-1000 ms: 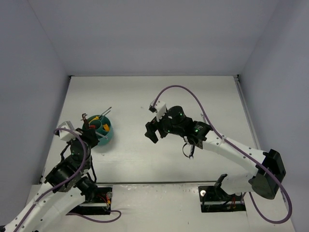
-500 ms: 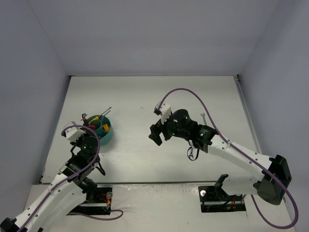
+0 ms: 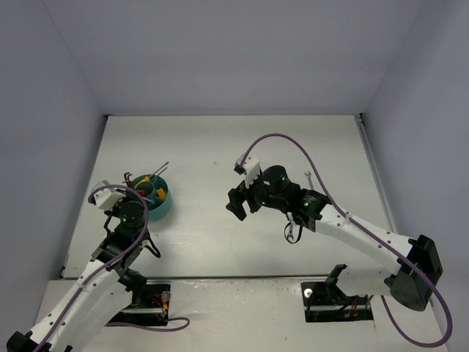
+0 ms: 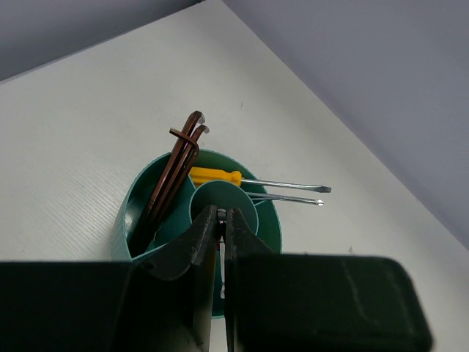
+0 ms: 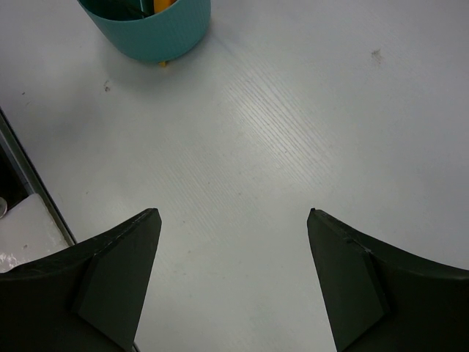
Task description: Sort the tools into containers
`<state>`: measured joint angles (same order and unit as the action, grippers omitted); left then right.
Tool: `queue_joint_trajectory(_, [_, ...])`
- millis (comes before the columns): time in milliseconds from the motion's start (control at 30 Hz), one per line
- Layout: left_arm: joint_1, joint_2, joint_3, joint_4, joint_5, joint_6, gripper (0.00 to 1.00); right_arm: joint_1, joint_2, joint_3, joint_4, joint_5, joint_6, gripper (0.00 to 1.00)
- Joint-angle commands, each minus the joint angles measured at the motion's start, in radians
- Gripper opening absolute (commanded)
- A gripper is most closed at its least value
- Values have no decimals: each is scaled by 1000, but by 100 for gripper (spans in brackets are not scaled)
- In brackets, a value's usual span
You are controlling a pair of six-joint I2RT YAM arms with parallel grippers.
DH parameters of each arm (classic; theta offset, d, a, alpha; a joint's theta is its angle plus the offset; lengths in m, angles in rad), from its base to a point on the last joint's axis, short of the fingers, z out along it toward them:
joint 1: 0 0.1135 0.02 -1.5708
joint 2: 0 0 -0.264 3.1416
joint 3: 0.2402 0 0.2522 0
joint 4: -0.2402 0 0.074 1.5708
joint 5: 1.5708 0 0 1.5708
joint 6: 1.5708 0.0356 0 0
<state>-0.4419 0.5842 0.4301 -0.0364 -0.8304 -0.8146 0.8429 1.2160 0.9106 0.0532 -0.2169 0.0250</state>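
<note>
Table (image 3: 242, 139), left edge: bowl (image 4: 121, 227) holds hex keys (image 4: 176, 172), screwdrivers (image 4: 220, 177); a silver wrench still lies loose beyond the right arm, sorting not done. Left gripper (image 4: 221, 220) closed on something thin, right gripper (image 5: 233, 214) spread empty.

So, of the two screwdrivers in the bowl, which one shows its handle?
The upper screwdriver in the left wrist view: its yellow handle shows at the far rim of the teal bowl. The lower screwdriver shows only its metal shaft.
</note>
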Motion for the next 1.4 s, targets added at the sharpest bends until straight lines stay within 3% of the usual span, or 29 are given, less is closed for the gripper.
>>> queue_joint_trajectory(0, [9,31,13,103,19,7,0,-12,-19,1,77,-3,-4,79])
queue_joint_trajectory(233, [11,54,-40,170,48,52,0,-15,-23,-10,81,-4,1,79])
queue_joint_trajectory(333, [13,42,-135,361,102,99,0,-14,-20,-13,84,-4,3,79])
queue_joint_trajectory(400, [14,30,-175,406,126,98,0,-15,-21,-14,84,-5,4,79])
queue_joint_trajectory(533, [14,19,-171,388,136,152,0,-15,-33,-19,83,-4,7,79])
queue_joint_trajectory(767, [11,-47,-136,221,103,146,0,-28,-15,-16,83,-6,3,79])
queue_joint_trajectory(1367, [12,-4,-128,172,76,144,0,-53,-23,-9,83,-33,4,79])
